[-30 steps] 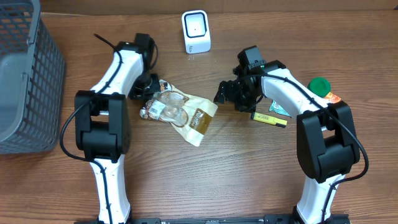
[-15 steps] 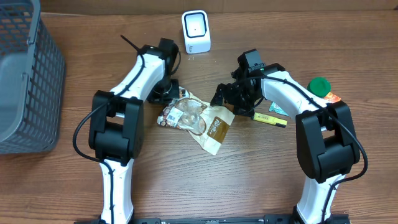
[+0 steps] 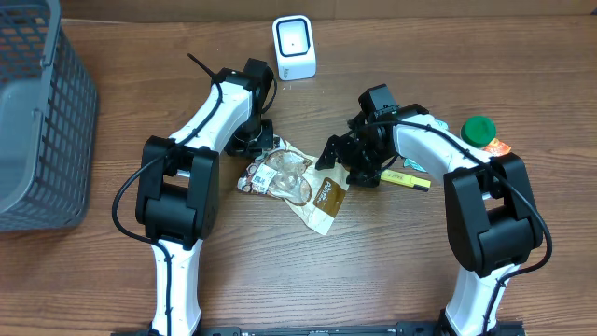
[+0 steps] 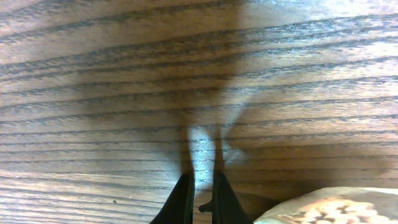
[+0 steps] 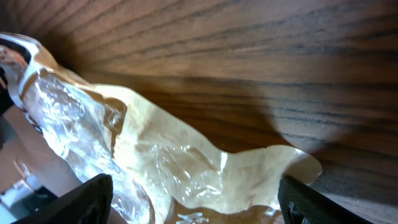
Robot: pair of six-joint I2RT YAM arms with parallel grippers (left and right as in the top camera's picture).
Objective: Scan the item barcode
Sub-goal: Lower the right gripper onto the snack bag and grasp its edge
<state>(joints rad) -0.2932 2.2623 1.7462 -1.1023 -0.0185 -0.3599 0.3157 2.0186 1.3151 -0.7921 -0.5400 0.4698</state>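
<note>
- The snack bag (image 3: 297, 182) lies flat on the robot's side of the white scanner (image 3: 294, 47).
- The left gripper (image 3: 254, 142), jaws pressed together, sits at the bag's scanner-side left corner.
- The right gripper (image 3: 340, 154), spread wide, hovers over the bag's right edge.

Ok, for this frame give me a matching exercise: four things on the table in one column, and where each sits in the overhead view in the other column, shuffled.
Things:
1. basket
2. scanner
3. snack bag
4. green round thing

Places in the overhead view:
A. middle
B. far left edge
C. right side
D. top centre

Pairs: 1-B; 2-D; 3-A; 4-C
</note>
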